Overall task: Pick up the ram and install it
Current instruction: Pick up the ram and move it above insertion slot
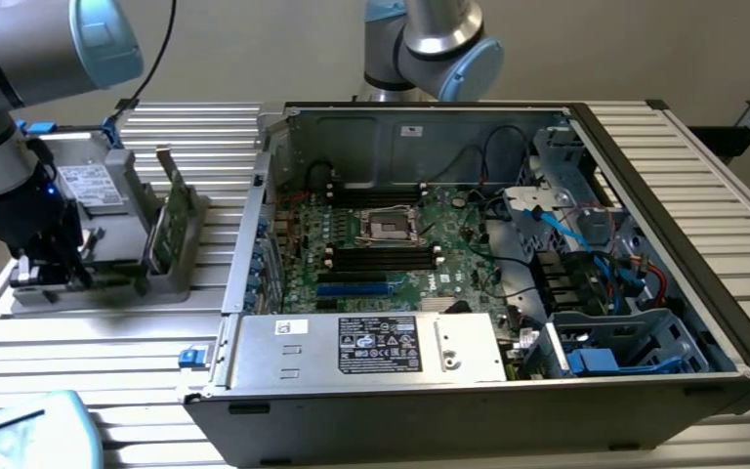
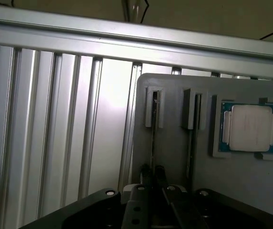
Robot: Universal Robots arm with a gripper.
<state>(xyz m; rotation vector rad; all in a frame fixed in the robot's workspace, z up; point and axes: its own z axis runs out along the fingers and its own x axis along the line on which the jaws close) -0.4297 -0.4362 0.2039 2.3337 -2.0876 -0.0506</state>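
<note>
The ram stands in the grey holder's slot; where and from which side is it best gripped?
The ram stands on edge in the grey holder, only its thin top edge free. So probably grip that edge from straight above, clamping the two flat faces.

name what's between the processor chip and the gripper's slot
A second narrow slot in the grey holder, between gripper and processor chip, in the wrist view.

the arm reaches down at the exterior view's left, tool [image 2: 153, 171] apparently pointing downward.
</note>
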